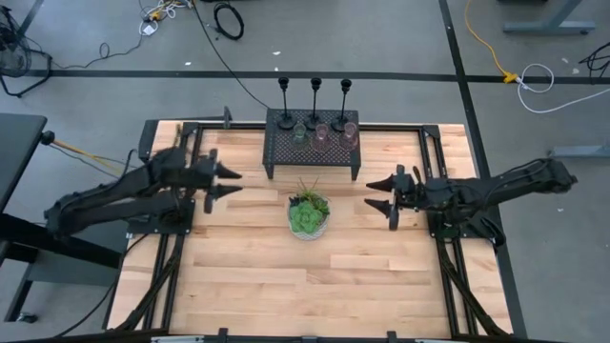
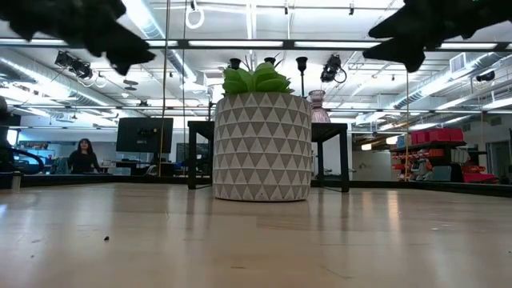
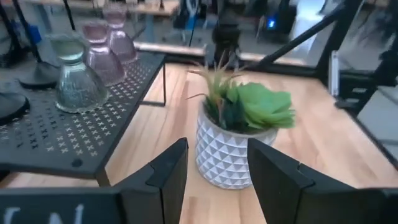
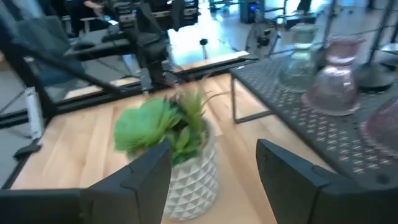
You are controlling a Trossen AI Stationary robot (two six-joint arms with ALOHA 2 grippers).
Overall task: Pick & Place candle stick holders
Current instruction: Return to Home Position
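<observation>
While candle holders [image 1: 322, 134] sit on rack [image 1: 284, 154], person [image 2: 81, 157] beyond wooden table [image 1: 286, 276].

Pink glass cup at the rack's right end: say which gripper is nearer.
Right. The right gripper, open, hovers just off the rack's right front corner, close to that cup; the left gripper, also open, is beyond the rack's left end.

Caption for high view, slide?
Left tool and right tool, open, flank the plant; three candlesticks and three glass cups on the mesh rack.

3 blk candlesticks [image 1: 315, 97], 3 glass cups [image 1: 322, 135], on rack [image 1: 278, 152]
</observation>
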